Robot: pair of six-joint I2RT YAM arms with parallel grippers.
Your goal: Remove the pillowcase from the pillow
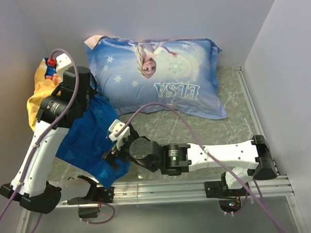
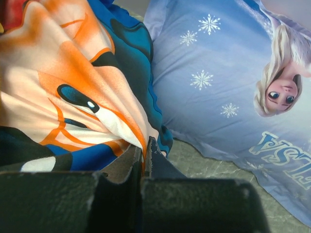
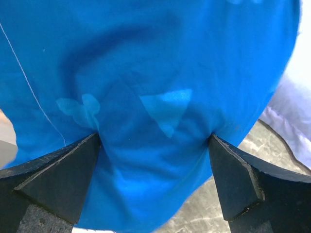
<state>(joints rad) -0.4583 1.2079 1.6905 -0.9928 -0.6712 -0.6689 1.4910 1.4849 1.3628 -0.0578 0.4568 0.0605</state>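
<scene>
In left gripper: one pillowcase; on table [image 1: 238, 124]: one Elsa pillow [image 1: 159, 80].

The pillowcase [image 1: 92, 137] hangs from my left gripper over the left side of the table [image 1: 197, 127]. Its blue side is draped in folds toward the near edge, and its yellow-orange, cartoon-printed side is bunched at the far left.

"ELSA" on the light blue pillow [image 1: 155, 78]
</scene>
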